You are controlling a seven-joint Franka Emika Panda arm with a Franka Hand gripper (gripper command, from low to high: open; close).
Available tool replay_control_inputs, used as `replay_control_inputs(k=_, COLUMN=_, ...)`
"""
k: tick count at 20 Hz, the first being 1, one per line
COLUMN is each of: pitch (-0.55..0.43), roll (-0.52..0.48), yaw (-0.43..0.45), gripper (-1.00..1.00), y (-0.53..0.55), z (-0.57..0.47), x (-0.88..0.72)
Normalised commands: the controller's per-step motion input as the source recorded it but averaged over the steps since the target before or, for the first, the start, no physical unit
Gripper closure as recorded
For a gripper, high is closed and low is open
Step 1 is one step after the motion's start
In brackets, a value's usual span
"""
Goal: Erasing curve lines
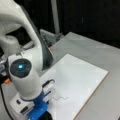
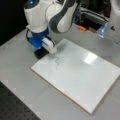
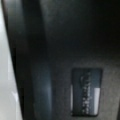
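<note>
A board (image 2: 82, 75) lies flat on the desk (image 2: 22, 82). In both front views the curve lines (image 2: 57, 63) sit on the board near one of its corners. In a front view the gripper (image 2: 41, 51) is low at that corner, just beside the curve lines on their left, with an eraser (image 2: 40, 53) beneath it at the board's edge. In a front view the gripper (image 1: 41, 110) stands at the bottom left, the curve lines (image 1: 59, 98) to its right.
</note>
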Motion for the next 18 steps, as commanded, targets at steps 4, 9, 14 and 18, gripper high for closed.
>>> replay_control_inputs(k=4, pitch=-0.062, roll=-0.004, yaw=-0.040, gripper=1.00, y=0.00, z=-0.07, x=0.04)
replay_control_inputs(k=9, pitch=-0.051, roll=0.002, yaw=-0.041, gripper=1.00, y=0.01, z=-0.05, x=0.01)
replay_control_inputs(k=14, pitch=-0.067, roll=0.007, yaw=-0.062, gripper=1.00, y=0.05, z=-0.04, x=0.01)
replay_control_inputs(k=18, pitch=-0.076, roll=0.009, yaw=-0.075, gripper=1.00, y=0.06, z=-0.07, x=0.02)
